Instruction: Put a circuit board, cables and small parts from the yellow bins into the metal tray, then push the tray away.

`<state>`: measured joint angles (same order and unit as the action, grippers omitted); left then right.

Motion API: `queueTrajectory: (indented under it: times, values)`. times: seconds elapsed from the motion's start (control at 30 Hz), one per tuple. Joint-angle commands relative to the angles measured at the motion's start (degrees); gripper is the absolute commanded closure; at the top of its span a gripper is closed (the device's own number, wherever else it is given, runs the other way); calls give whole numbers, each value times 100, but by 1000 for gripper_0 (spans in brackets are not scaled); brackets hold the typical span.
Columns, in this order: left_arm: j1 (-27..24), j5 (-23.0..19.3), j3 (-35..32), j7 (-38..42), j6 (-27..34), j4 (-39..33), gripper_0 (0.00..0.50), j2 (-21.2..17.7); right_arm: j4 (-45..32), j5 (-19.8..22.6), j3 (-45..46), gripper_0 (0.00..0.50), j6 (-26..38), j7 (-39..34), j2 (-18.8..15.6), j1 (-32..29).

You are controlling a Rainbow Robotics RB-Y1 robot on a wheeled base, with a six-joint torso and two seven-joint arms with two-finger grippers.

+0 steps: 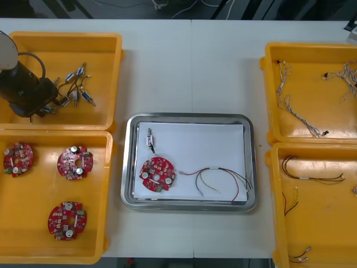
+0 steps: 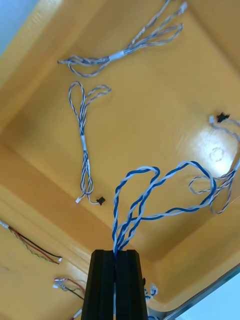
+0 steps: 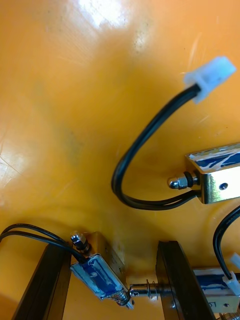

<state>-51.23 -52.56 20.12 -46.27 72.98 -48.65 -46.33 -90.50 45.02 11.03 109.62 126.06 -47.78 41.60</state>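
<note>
Right fingers [image 2: 102, 287] pinch blue-white cable [image 2: 120, 235] | left fingers [image 3: 176, 280] straddle small metal part [image 3: 100, 276]

A shiny rectangular metal tray [image 1: 252, 167] sits mid-table between the yellow plastic bins [image 1: 118, 84], two each side. In it, a round red circuit board [image 1: 157, 175] lies left of a thin multi-strand cable [image 1: 220, 180], with a small metal part [image 1: 150, 139] behind the board.

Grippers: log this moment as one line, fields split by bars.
left gripper: open, straddling small metal part, far left bin | right gripper: shut on blue and white cable over far right bin
</note>
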Motion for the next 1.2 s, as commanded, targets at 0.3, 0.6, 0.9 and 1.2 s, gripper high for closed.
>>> queueTrajectory:
  times: [0.3, 0.6, 0.9, 1.2]
  values:
    - [35, 79, 53, -489, -135, -22, 479, 97, -1312, 841, -22, 500, 38, -336, 278, -3]
    - [35, 61, 62, -506, -135, -22, 500, 97, -2508, 938, -997, 500, 38, -521, 638, -3]
    - [26, 17, 53, -506, -126, -57, 500, 54, -2719, 912, -1700, 500, 38, -661, 1245, 94]
    - [35, 96, -219, -497, 313, -374, 500, -96, -2754, 261, -2535, 500, 38, -811, 1869, 392]
